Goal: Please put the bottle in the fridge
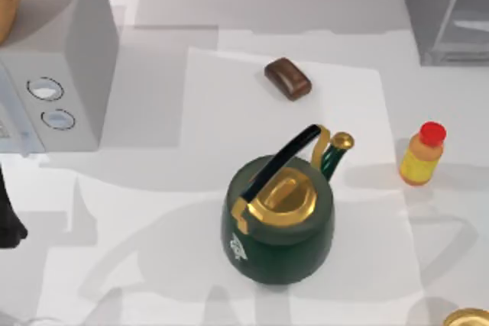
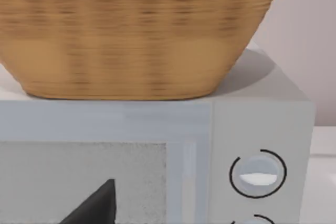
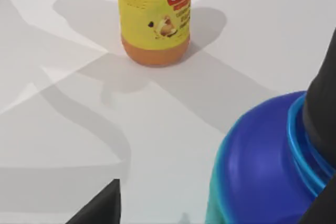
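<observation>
**Bottle upright at right, fridge at far right**

You see one bottle point(image 1: 422, 155) standing on the table point(image 1: 191, 97), right of the kettle point(image 1: 279, 215), near of the fridge point(image 1: 447, 9), which is cut off at the far right corner. The right wrist view adds its label and a blue jug point(image 3: 262, 166), half cut off. The left wrist view faces the microwave point(image 2: 262, 129) and basket point(image 2: 136, 35). One brown block point(image 1: 288, 78) lies far of the kettle. You cannot tell either gripper's state.

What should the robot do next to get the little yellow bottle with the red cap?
Probably move the right gripper forward toward the bottle, since it stands upright and untouched on the table's right side, just ahead in the right wrist view. A blue object sits close by that gripper, so it should go carefully. The fridge waits behind.
</observation>
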Controlling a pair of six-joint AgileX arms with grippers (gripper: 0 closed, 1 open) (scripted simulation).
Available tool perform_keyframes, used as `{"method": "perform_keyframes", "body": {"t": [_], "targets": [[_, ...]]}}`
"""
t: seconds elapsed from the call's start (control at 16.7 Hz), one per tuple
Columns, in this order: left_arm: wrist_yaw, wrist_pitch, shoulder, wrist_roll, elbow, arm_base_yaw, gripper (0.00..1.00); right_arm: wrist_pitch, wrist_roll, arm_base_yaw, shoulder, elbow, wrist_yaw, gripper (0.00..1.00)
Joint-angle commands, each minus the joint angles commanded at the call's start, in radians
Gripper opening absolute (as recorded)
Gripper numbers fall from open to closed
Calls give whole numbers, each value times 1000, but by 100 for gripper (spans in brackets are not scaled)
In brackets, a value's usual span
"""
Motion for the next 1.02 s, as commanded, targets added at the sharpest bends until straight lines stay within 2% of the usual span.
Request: {"method": "perform_keyframes", "body": {"t": [0.36,1.02], "targets": [[0,0,0,0,0,0,100,9,10,7,-4,-6,2,100],[0,0,0,0,0,0,100,9,10,7,-4,-6,2,18]]}}
